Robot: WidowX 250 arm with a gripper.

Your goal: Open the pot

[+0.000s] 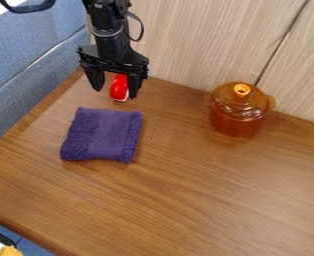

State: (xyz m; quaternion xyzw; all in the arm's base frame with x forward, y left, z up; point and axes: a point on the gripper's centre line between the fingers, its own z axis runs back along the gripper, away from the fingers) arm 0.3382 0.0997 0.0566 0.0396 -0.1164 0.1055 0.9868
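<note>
Hangs from the top edge, left of centre: black arm (109,42), with the gripper (115,93) pointing down over the far part of the table (206,200). Fingers spread wide apart, with a gap between them and nothing gripped. Partly in view through that gap, a red thing (118,86) with a pale lower edge, close to the right-hand finger in the view but well apart from the left-hand one. Cannot tell if touching either.

At the right, well apart from the gripper: pot (236,125), glossy, see-through and amber-brown. Stands upright on the table, near the wall (186,40). Has a handle sticking out on each side. On top, the lid (225,98), seated over the rim, with a yellow-orange knob (242,90) at its middle. Still to be opened.

Below the gripper in the view, a purple cloth (106,135). Lies flat on the table, roughly square, with rougher, bumpy texture towards its left and right sides.

Behind the table, pale wood-grain wall, with a dark slanting seam running down to just behind the pot. Along the left, blue fabric (26,60). In the bottom left corner, beyond the table's edge, a small yellow thing (11,251).
</note>
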